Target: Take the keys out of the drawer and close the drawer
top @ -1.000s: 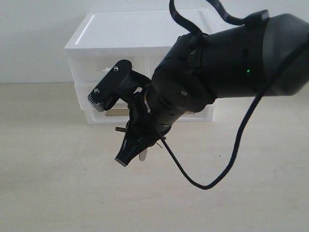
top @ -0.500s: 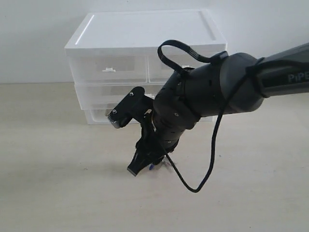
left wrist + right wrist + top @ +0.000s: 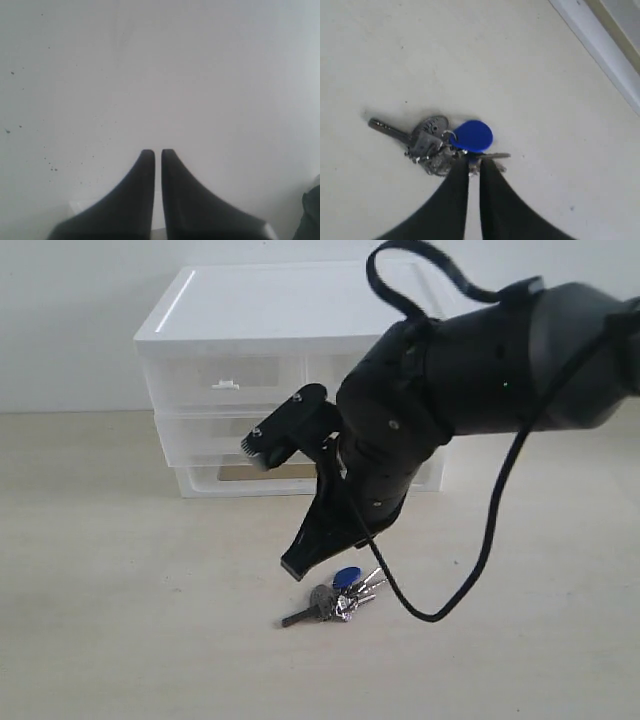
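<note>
The keys (image 3: 335, 598) lie flat on the pale table in front of the drawer unit: silver keys, a blue oval tag (image 3: 472, 135) and a dark fob. My right gripper (image 3: 300, 565) hangs just above and left of them, fingers apart by only a narrow gap, holding nothing; its wrist view shows the keys (image 3: 427, 142) beyond the fingertips (image 3: 474, 162). The drawer (image 3: 225, 380), upper left with a white tab handle, has its front about level with its twin. My left gripper (image 3: 155, 151) is shut and empty before a plain white surface.
The white drawer unit (image 3: 300, 310) stands at the back; my right arm (image 3: 480, 370) covers its right half. A black cable (image 3: 430, 615) loops down from the arm to the right of the keys. The unit's base edge (image 3: 620, 65) shows near the keys.
The right gripper came down to the table with the keys, let them go and rose. The keys now rest on the table.
</note>
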Controlling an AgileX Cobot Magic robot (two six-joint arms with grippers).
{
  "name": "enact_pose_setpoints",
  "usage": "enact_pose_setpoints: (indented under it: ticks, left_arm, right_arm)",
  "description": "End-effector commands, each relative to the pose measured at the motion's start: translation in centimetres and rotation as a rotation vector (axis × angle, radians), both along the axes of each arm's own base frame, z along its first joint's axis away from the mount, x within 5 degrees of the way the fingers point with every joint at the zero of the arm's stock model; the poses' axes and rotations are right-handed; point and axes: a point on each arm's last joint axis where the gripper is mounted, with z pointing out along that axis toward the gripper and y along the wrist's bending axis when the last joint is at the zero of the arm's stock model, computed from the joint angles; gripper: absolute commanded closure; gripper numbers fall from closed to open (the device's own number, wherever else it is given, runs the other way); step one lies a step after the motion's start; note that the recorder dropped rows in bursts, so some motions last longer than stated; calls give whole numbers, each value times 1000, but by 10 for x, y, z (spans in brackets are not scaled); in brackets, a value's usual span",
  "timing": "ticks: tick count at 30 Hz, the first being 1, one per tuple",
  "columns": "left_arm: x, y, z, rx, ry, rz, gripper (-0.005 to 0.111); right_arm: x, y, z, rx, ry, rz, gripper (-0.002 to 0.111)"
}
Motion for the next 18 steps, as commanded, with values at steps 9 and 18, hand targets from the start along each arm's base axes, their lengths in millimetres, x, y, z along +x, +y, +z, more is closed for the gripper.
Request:
enact_pose_setpoints:
  ticks: [9,18]
  left_arm:
    - [6,-3,-38,48,91,4,102]
    - [10,-4,-71,108,239,10,102]
  right_arm:
    - [-56,-48,54,272,-125,-17,106]
    - [-125,-108,73,566,-348,52,106]
